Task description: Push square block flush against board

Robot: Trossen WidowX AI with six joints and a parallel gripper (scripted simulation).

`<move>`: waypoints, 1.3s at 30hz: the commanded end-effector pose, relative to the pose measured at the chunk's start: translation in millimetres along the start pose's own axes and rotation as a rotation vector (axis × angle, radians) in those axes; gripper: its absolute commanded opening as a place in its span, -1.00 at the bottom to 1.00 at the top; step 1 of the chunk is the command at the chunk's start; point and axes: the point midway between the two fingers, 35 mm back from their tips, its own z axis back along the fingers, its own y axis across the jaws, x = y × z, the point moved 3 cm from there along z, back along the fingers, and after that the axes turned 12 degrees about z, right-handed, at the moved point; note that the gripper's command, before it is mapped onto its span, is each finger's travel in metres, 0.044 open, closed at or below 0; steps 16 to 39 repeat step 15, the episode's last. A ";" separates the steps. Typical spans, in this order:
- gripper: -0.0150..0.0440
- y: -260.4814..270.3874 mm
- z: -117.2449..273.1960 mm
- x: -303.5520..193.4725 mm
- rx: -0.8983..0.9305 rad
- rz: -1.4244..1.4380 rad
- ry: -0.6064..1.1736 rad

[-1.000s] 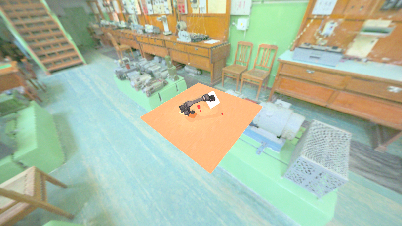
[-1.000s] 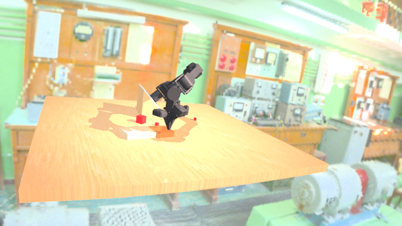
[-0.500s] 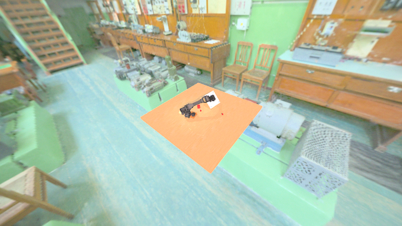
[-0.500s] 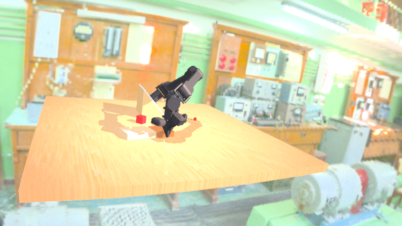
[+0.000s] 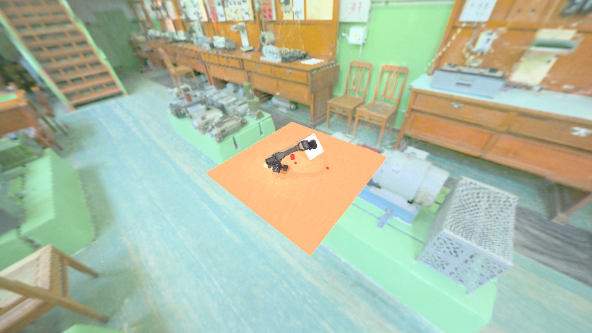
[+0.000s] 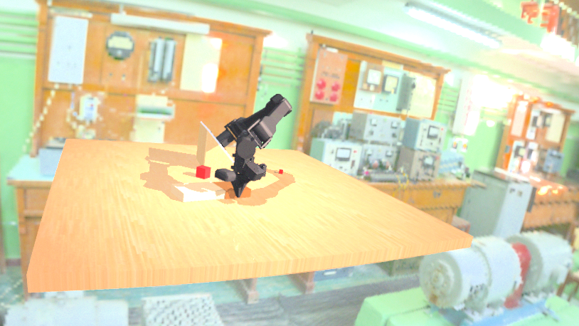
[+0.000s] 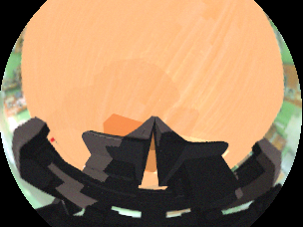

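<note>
Closed fingers low at the block, board alongside; contact judged near done, alignment unproven

Obs. Gripper (image 5: 276, 169) (image 6: 238, 196) (image 7: 154, 119) shut, tips together, nothing held. Closed tips presumably chosen as a blunt pusher, since lifting is ruled out.

Placement. Square block (image 5: 285, 171) (image 6: 246, 193) (image 7: 120, 124), orange, lies flat behind and around the tips in the exterior view; to the left of the tips in the wrist view. Pale board (image 5: 265, 165) (image 6: 198, 195) (image 7: 201, 138) lies left of the fingers in the exterior view, a strip of it showing to their right in the wrist view. Block and board seem to meet side to side, as the task wants; fingers hide part of the join, so full-side contact and the even edge cannot be confirmed. Whether the tips touch the block: cannot tell.

Pose. Arm (image 5: 289, 152) (image 6: 259, 125) reaches out from beside the white panel (image 5: 318, 152), elbow high, wrist folded so the fingers point down. Judged: a nudge to even the edges. Risk: an off-centre push could turn the block. Withdrawal remains to be done.
</note>
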 end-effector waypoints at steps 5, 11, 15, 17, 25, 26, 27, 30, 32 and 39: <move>-0.49 2.8 -1.9 -10.3 0.007 0.000 0.002; -0.49 1.8 -1.8 -7.4 0.006 0.000 0.002; -0.49 -0.1 -1.7 -1.0 0.006 0.000 0.002; -0.49 -0.1 -1.7 -1.0 0.006 0.000 0.002; -0.49 -0.1 -1.7 -1.0 0.006 0.000 0.002; -0.49 -0.1 -1.7 -1.0 0.006 0.000 0.002; -0.49 -0.1 -1.7 -1.0 0.006 0.000 0.002; -0.49 -0.1 -1.7 -1.0 0.006 0.000 0.002; -0.49 -0.1 -1.7 -1.0 0.006 0.000 0.002; -0.49 -0.1 -1.7 -1.0 0.006 0.000 0.002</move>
